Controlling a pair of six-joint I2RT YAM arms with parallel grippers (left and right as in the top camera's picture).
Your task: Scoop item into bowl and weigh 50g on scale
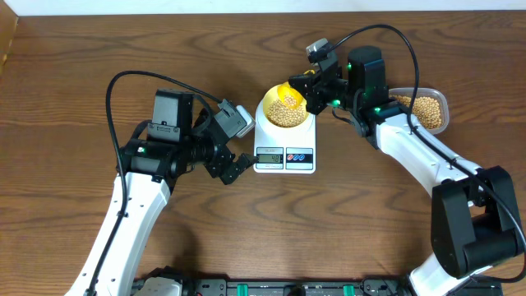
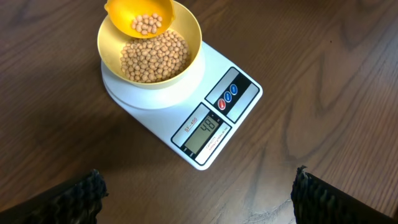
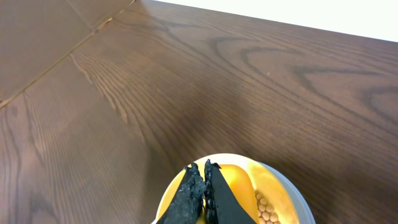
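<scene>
The pale-yellow bowl (image 1: 285, 110) stands on the white scale (image 1: 284, 145) and holds a heap of tan beans (image 2: 153, 57). The scale's display (image 2: 204, 130) is lit and seems to read 48. My right gripper (image 1: 311, 85) is shut on the yellow scoop (image 2: 140, 17) and holds it over the bowl's far rim, with a few beans in it. In the right wrist view the shut fingers (image 3: 204, 177) sit over the scoop and bowl (image 3: 277, 186). My left gripper (image 1: 237, 168) is open and empty, just left of the scale's front.
A clear plastic tub (image 1: 424, 110) with more beans stands right of the scale, behind the right arm. The left wrist view shows bare wood between the open fingers (image 2: 198, 196). The table's far edge is near the top of the overhead view.
</scene>
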